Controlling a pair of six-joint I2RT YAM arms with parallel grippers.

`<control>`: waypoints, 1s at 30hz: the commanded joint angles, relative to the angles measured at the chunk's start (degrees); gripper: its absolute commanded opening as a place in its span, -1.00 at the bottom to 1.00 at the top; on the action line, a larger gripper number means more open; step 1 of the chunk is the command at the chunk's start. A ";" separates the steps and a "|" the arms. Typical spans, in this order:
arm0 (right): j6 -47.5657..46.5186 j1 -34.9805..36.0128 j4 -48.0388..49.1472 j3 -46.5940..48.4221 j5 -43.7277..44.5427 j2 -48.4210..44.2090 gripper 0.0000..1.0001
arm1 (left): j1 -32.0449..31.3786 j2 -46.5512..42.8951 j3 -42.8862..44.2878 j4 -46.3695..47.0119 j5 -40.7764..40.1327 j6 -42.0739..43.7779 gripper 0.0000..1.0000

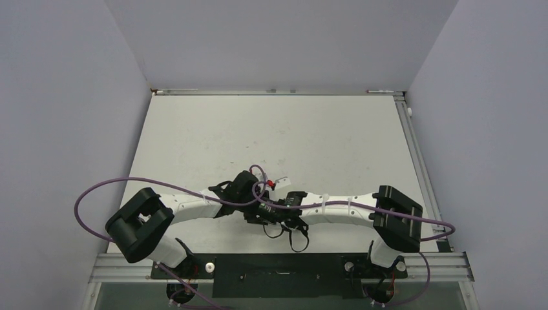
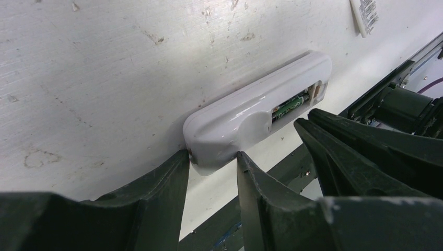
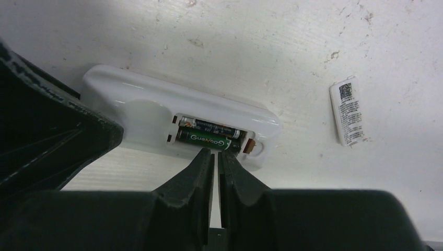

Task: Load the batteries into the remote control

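Note:
The white remote control [image 3: 141,110] lies back up on the table, its compartment open. Two batteries sit in it side by side: a green-labelled one [image 3: 206,140] in front and a darker one [image 3: 211,127] behind. In the left wrist view the remote [image 2: 245,117] shows the green battery [image 2: 289,108] inside. My left gripper [image 2: 211,155] is shut on the remote's closed end, one finger on each long side. My right gripper [image 3: 216,151] is shut and empty, its tips at the green battery's near side. In the top view both grippers [image 1: 265,205] meet and hide the remote.
A small white cover with a printed label [image 3: 349,112] lies on the table right of the remote; it is hidden in the top view [image 1: 282,181]. The black and silver base rail [image 1: 284,266] runs along the near edge. Purple cables loop over both arms.

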 commanded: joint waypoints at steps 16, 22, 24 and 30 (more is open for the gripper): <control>-6.21 -8.21 -1.84 -0.36 1.12 -12.99 -0.28 | 1.29 -4.67 3.26 -7.97 -2.25 3.18 -0.14; -9.17 -12.70 -1.63 -3.58 -0.53 -16.39 0.04 | 1.37 -7.67 2.51 -9.88 -3.08 2.32 -0.06; -9.93 -13.97 -1.33 -4.95 -1.63 -17.02 0.09 | 1.37 -8.66 2.36 -10.46 -3.16 2.13 -0.02; -11.55 -17.78 0.54 -9.41 -5.62 -17.94 0.25 | 1.37 -11.87 1.96 -12.22 -3.37 1.92 0.11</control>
